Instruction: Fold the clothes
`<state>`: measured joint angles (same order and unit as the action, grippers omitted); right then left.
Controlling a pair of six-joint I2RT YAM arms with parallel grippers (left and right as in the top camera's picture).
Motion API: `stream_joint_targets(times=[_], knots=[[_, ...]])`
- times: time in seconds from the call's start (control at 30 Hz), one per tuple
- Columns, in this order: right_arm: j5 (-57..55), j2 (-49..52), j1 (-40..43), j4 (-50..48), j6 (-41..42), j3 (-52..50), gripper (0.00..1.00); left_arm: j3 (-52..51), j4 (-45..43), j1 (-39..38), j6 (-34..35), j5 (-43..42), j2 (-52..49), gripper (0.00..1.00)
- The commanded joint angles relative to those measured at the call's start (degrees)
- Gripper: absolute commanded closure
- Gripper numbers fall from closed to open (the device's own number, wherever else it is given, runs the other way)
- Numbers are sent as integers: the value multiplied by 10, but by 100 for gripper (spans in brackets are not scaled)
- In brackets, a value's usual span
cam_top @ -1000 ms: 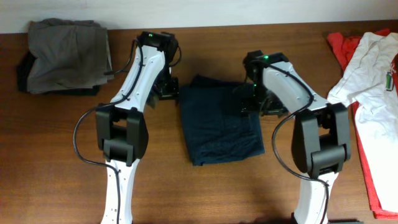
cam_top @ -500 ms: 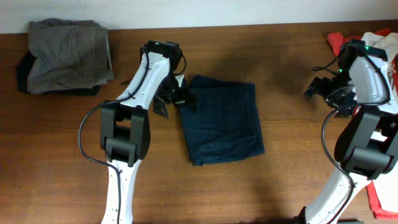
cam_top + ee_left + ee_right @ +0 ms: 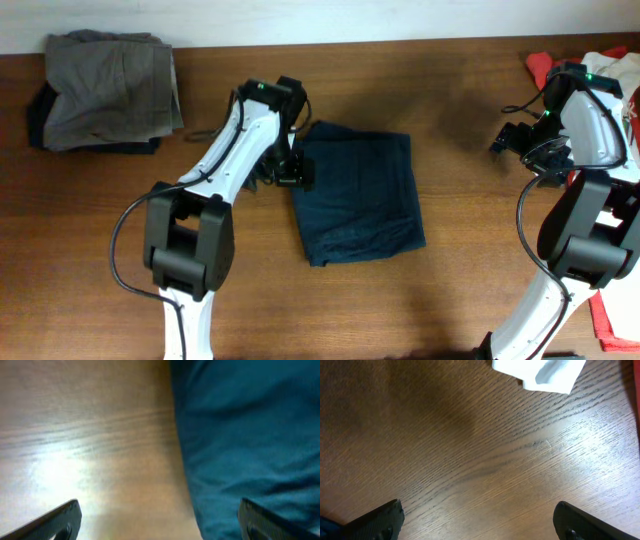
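red piece (image 3: 540,70) cropped, black piece (image 3: 35,118) mostly covered

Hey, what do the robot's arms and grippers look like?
The left arm and right arm have white shells, bulky black joint housings, a black cable looping alongside each, and a small green light near the wrist. The left gripper and right gripper have black fingers.
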<state>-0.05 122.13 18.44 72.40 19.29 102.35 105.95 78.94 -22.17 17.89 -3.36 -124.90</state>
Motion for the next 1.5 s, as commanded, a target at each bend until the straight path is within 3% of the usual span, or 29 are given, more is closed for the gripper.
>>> stream_joint_targets(times=[0.0, 0.07, 0.2, 0.37, 0.5, 0.53, 0.57, 0.6, 0.63, 0.7, 0.77, 0.93, 1.17, 1.27, 1.47], knots=[[0, 1, 0, -2, 3, 11, 1, -134, -78, -2, 7, 3, 112, 2], [1, 1, 0, -14, 3, 11, 1, -230, -197, -2, 7, -36, 185, 3], [1, 1, 0, -19, 3, 11, 1, -318, -334, -2, 7, -197, 178, 1], [1, 1, 0, -19, 3, 11, 1, -345, -397, -2, 23, -194, 132, 11], [1, 1, 0, -19, 3, 11, 1, -344, -420, 1, 25, -185, 98, 35], [1, 1, 0, -19, 3, 11, 1, -344, -425, 5, 33, -171, 98, 51], [1, 1, 0, -19, 3, 11, 1, -343, -424, 14, 37, -148, 98, 77], [1, 1, 0, -19, 3, 11, 1, -342, -422, 27, 37, -135, 98, 93], [1, 1, 0, -19, 3, 11, 1, -334, -422, 59, 25, -127, 98, 99], [1, 1, 0, -19, 3, 11, 1, -311, -422, 107, -37, -127, 98, 99], [1, 1, 0, -19, 3, 11, 1, -277, -421, 158, -150, -122, 98, 99], [1, 1, 0, -19, 3, 11, 1, -184, -430, 245, -214, 37, 98, 99], [1, 1, 0, -19, 3, 11, 1, -15, -430, 324, -242, 54, 98, 99], [1, 1, 0, -19, 3, 11, 1, 4, -456, 334, -242, 93, 98, 99], [1, 1, 0, -19, 3, 11, 1, 25, -476, 343, -240, 92, 97, 99]])
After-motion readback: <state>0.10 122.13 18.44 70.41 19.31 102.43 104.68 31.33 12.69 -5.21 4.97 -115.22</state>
